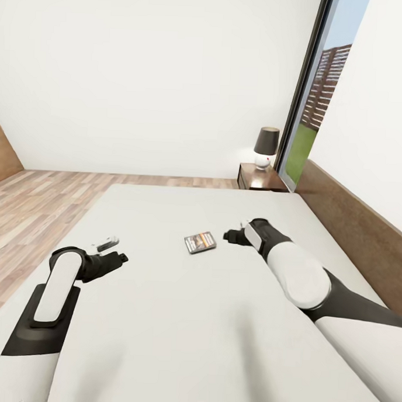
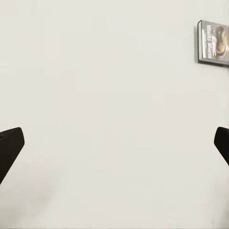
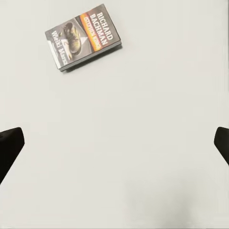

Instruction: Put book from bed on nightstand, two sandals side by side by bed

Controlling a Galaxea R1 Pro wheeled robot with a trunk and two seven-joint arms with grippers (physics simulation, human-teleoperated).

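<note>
book: flat on bed, mid-mattress, cover up
right gripper: just beside book, fingers wide, empty
left gripper: well apart from book, wide, empty
nightstand: beyond book, by window
risk: thin book, fingers may slide over

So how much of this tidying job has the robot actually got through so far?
Nothing looks finished yet. The book lies flat on the bed, not on the nightstand by the window. In hand: the right gripper hovers open just beside the book, apparently about to pick it up; the left gripper is open and empty. Left to do: lifting the book across to a nightstand, then pairing the two sandals beside the bed.
</note>
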